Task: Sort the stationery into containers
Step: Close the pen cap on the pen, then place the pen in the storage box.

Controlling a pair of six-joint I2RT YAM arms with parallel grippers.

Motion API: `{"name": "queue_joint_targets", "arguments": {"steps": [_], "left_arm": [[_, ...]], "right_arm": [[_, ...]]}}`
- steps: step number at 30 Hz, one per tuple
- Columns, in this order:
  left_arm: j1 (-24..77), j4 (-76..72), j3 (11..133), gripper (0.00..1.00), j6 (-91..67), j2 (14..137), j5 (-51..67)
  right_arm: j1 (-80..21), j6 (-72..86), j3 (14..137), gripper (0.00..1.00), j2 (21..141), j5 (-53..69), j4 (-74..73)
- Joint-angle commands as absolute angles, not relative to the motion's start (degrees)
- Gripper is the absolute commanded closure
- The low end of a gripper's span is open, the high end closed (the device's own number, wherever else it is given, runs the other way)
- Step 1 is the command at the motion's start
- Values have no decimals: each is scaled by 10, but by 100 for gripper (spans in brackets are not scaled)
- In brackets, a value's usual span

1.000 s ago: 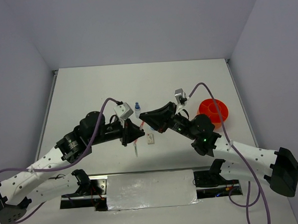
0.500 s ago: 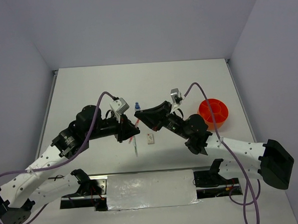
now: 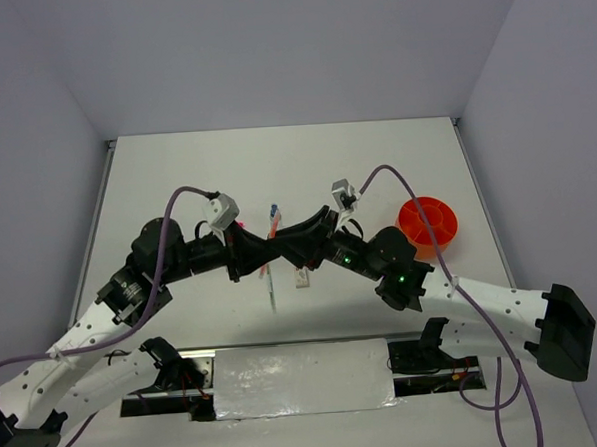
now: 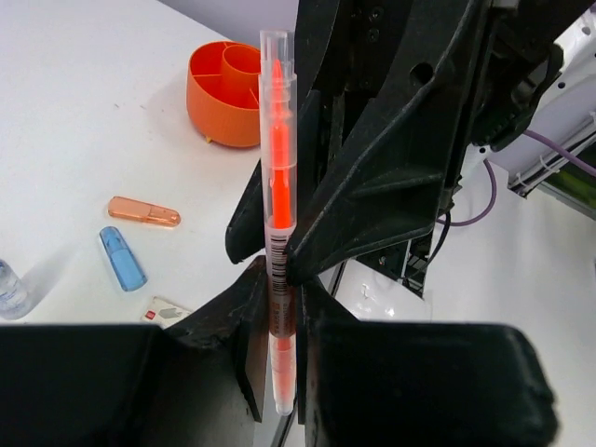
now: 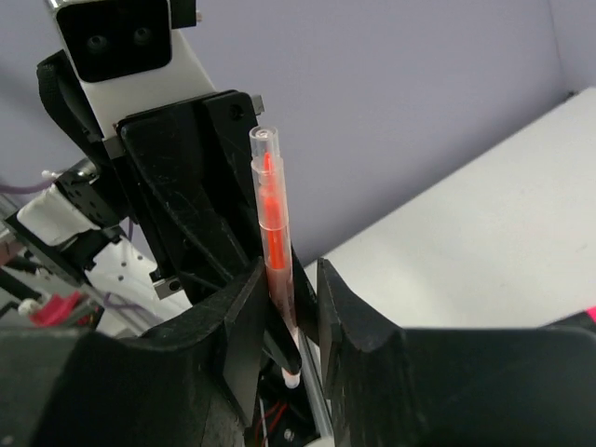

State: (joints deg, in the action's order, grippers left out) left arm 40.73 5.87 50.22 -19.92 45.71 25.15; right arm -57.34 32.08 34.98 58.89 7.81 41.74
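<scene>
Over the last second both arms have stayed close together above mid-table, and the right claw (image 5: 291,303) has spread its jaws. They now stand slightly apart on either side of the pen (image 4: 277,177), not yet pinching it. The left claw (image 4: 279,354) is clamped on the pen's lower barrel, holding it upright. Below, the peach marker (image 4: 142,211), blue marker (image 4: 122,259) and eraser (image 4: 166,310) lie on the table (image 4: 84,112). The bowl (image 4: 219,116) sits well off to the right. This looks like a hand-over toward the bowl side. Next, the right claw would need to close firmly before the left lets go, then carry the pen to a compartment.
</scene>
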Motion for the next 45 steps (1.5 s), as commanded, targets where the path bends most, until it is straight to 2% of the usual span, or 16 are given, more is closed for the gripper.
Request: {"name": "queue_joint_targets", "arguments": {"steps": [1,7,17,28,29,30,31,32,34,35,37,38,40,43,45], "left_arm": [[401,-161,494,100,-221,419,226],[401,-185,458,100,-241,421,239],[401,-208,437,100,-269,427,285],[401,-171,412,100,-269,419,271],[401,-168,410,100,-268,418,268],[401,-164,409,100,-267,418,266],[400,-159,408,100,-268,419,263],[401,-155,407,97,-267,421,259],[401,-132,412,81,-263,431,251],[401,-114,420,54,-260,434,239],[401,-47,444,12,-267,439,173],[401,-20,454,1,-269,439,149],[401,65,488,1,-272,427,88],[401,190,535,1,-276,410,5],[401,243,562,1,-270,404,-22]], "right_arm": [[-590,292,349,66,585,123,221],[-588,289,370,70,571,117,229],[-587,286,411,67,605,105,259],[-578,266,452,66,622,93,244],[-576,265,450,67,621,92,243],[-576,265,449,73,620,92,243],[-573,262,449,90,617,92,242],[-571,258,449,100,616,91,238],[-569,245,447,100,610,90,233],[-565,223,446,100,607,83,222],[-544,200,422,100,586,57,213],[-508,197,388,100,574,39,214],[-470,178,348,100,518,5,221],[-403,129,275,100,438,-171,221],[-341,113,270,100,418,-238,209]]}}
